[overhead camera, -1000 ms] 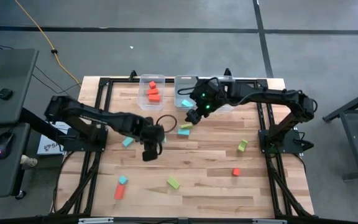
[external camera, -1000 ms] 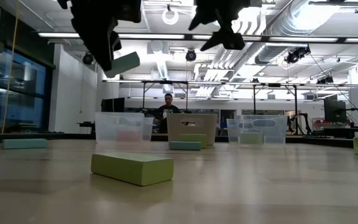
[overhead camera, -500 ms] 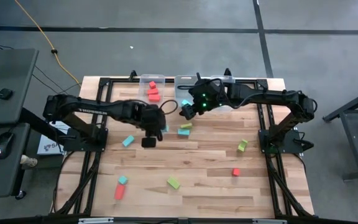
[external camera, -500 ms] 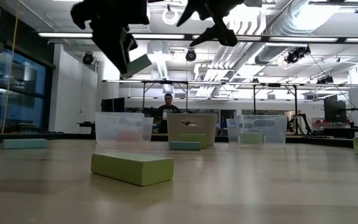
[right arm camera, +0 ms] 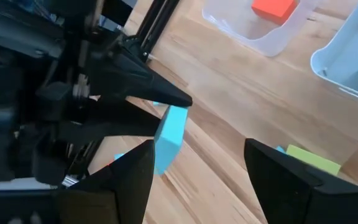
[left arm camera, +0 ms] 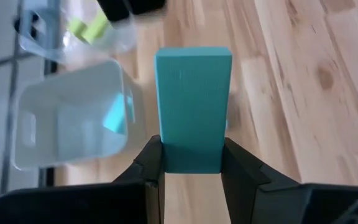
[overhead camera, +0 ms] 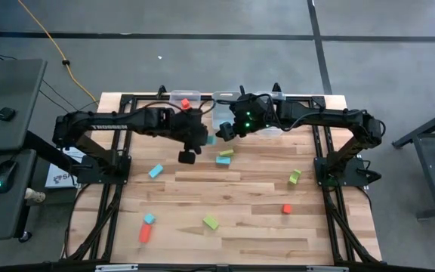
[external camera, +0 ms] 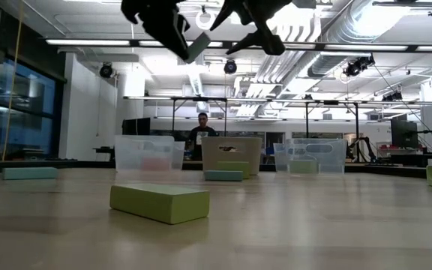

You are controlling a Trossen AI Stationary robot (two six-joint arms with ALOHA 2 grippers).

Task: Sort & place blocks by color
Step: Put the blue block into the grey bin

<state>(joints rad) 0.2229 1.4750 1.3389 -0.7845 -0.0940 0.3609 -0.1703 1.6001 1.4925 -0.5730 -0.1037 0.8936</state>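
My left gripper [left arm camera: 191, 152] is shut on a light blue bar block [left arm camera: 192, 93], high above the table in front of the three clear bins [overhead camera: 225, 106]. In the low view the block [external camera: 198, 46] hangs tilted under the left gripper [external camera: 172, 26]. My right gripper [right arm camera: 197, 180] is open and empty, hovering close beside it near the middle bin [right arm camera: 347, 68], which holds a blue block. The left-hand bin [overhead camera: 185, 104] holds red blocks. Loose blocks lie flat on the table: blue [overhead camera: 155, 171], green [overhead camera: 211, 222], red [overhead camera: 286, 209]. My left gripper pinches the light blue bar between its two fingers [left arm camera: 151, 162] at the bar's near end [left arm camera: 191, 158]; the rest of the bar sticks out past the fingertips. The bar is lifted clear of the table, with the fingers slanting down toward the far edge.
More blocks lie on the wood: blue [overhead camera: 223, 160] and green [overhead camera: 226, 153] near the bins, green [overhead camera: 294, 177] at right, blue [overhead camera: 149, 219] and red [overhead camera: 144, 233] near the front left. The two grippers are close together. A person shows far behind the table [external camera: 203, 131].
My left gripper, still shut on the blue bar, has risen and travelled toward the far edge and rightward, from mid-table to just in front of the bins. My right gripper has drifted a little toward the left, ending close beside it.
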